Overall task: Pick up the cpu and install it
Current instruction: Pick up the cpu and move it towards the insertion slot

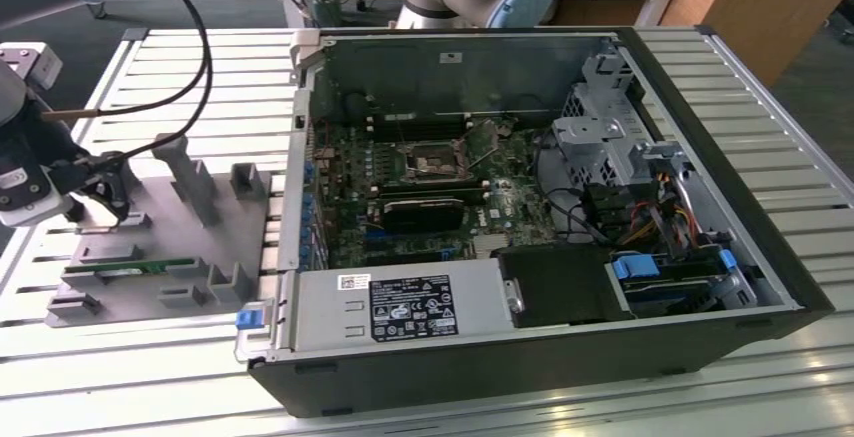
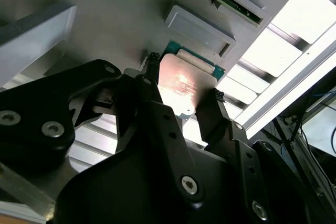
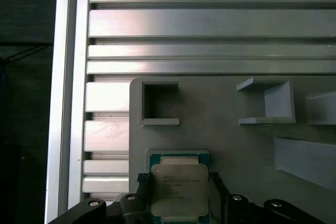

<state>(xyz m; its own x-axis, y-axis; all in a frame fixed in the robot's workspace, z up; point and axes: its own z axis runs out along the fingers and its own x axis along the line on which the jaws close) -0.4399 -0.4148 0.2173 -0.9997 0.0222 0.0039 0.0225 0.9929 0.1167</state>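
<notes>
Gripper: spread, one fingertip against each of two opposite edges of the cpu, holding it. In the exterior view the gripper stands low over the grey holder block at that view's left, well apart from the open computer case.

Location of the cpu: held flat, metal plate up, at a shallow seat of the holder block, which rests on the slatted table; the second wrist view shows the cpu between the finger ends, its green rim visible along one side.

Handling assessment: judged light, stiff and thin; the polished plate looks slippery, so a grip on the faces is not advised; the underside contacts are presumed fragile. Recommended hold: across two opposite side edges, level, with modest force; tilt or excess squeeze risks the part slipping or chipping at the rim.
</notes>
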